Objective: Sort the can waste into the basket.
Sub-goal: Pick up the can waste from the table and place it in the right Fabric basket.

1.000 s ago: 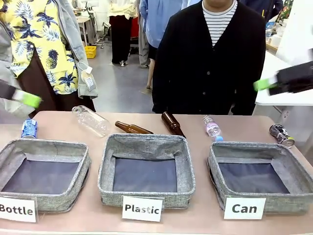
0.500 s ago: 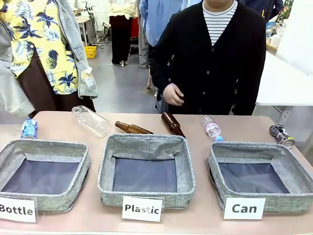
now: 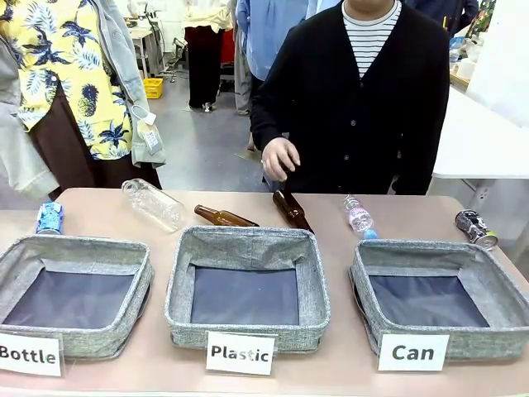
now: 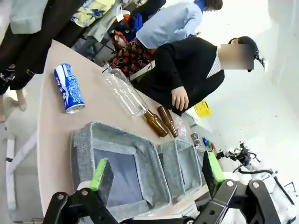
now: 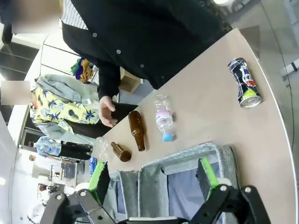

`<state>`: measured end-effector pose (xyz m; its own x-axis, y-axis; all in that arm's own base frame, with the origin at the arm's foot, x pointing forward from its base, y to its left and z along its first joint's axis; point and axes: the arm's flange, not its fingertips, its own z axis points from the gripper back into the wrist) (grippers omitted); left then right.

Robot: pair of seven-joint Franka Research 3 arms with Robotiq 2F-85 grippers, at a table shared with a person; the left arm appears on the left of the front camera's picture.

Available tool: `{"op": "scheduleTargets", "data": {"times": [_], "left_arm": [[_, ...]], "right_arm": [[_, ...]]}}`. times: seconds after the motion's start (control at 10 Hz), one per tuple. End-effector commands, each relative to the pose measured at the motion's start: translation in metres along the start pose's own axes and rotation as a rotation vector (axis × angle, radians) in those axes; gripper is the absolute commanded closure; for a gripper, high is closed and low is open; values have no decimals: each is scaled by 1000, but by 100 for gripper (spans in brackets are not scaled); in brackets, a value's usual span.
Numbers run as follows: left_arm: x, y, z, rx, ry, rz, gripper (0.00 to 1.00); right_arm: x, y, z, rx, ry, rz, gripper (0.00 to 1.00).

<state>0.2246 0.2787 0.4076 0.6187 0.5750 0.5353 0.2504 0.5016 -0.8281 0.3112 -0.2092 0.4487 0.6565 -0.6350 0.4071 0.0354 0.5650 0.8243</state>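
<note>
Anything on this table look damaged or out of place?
The dark can beside the Can basket's far right corner looks dented and lies on its side. Otherwise nothing stands out; the blue can also lies down, apparently intact.

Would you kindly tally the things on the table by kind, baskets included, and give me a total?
Cans: 2, blue can and dark can
Brown glass bottles: 2
Clear plastic bottles: 2
Baskets: 3, Bottle basket, Plastic basket, Can basket
Total: 9
</note>
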Motion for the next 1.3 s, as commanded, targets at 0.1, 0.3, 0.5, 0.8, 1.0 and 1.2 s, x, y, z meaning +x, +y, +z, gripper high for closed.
{"op": "scheduleTargets", "data": {"times": [0.1, 0.3, 0.5, 0.8, 1.0, 1.2], "left_arm": [[2, -11, -1, -11, 31, -45, 0], [2, -11, -1, -11, 31, -45, 0], [3, -37, -19, 145, 82, -129, 0], [47, -92, -87, 433, 245, -242, 0], [76, -103, -135, 582, 294, -243, 0], [110, -100, -182, 749, 303, -251, 0]], "right_arm": [[2, 7, 16, 33, -22, 18, 0], [2, 7, 16, 33, -22, 18, 0], [2, 7, 16, 33, -22, 18, 0], [2, 7, 16, 33, -22, 18, 0], [2, 7, 16, 33, -22, 18, 0], [2, 7, 16, 33, -22, 18, 0]]}}
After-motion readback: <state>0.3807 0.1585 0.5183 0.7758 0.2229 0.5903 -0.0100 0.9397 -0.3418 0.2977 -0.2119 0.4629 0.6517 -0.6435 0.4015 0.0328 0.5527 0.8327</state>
